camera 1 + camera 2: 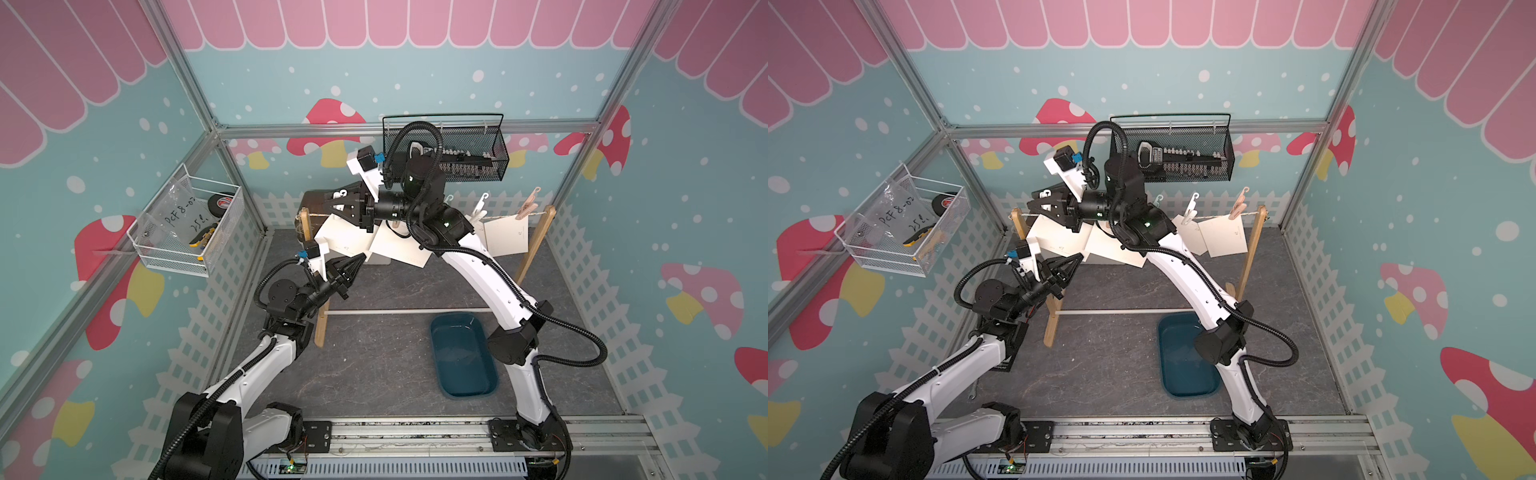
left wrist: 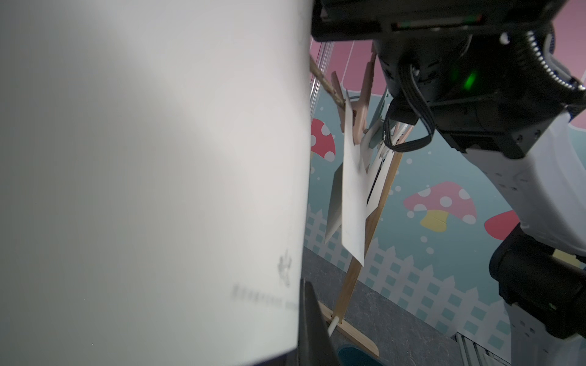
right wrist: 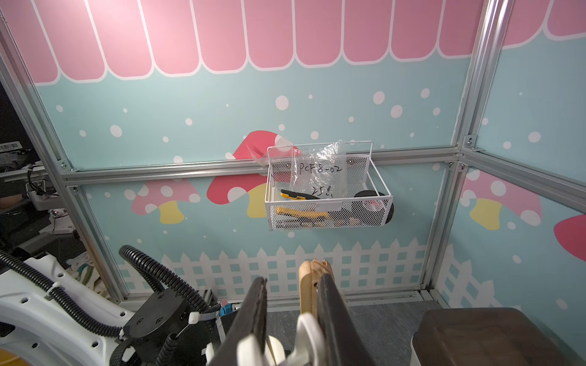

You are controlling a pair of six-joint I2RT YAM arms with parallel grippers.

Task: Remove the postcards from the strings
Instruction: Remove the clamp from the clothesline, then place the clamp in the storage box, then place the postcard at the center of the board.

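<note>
The string (image 1: 500,217) runs between two wooden uprights (image 1: 539,239). Several off-white postcards hang from it in both top views. The leftmost postcard (image 1: 343,235) (image 1: 1054,232) is tilted, and my left gripper (image 1: 364,256) (image 1: 1079,257) is shut on its lower edge. In the left wrist view that card (image 2: 158,174) fills most of the picture, with one finger (image 2: 312,323) beside it. My right gripper (image 1: 326,204) (image 3: 292,282) is above it by the left upright (image 3: 312,275), its jaws pressed on a white clothespin (image 3: 306,332). Other postcards (image 1: 505,235) hang at the right.
White (image 1: 482,205) and pink (image 1: 528,203) clothespins sit on the string at the right. A blue bin (image 1: 463,357) lies on the floor under my right arm. A white rod (image 1: 415,311) joins the stand's feet. Wire baskets hang on the back wall (image 1: 478,166) and left wall (image 1: 187,232).
</note>
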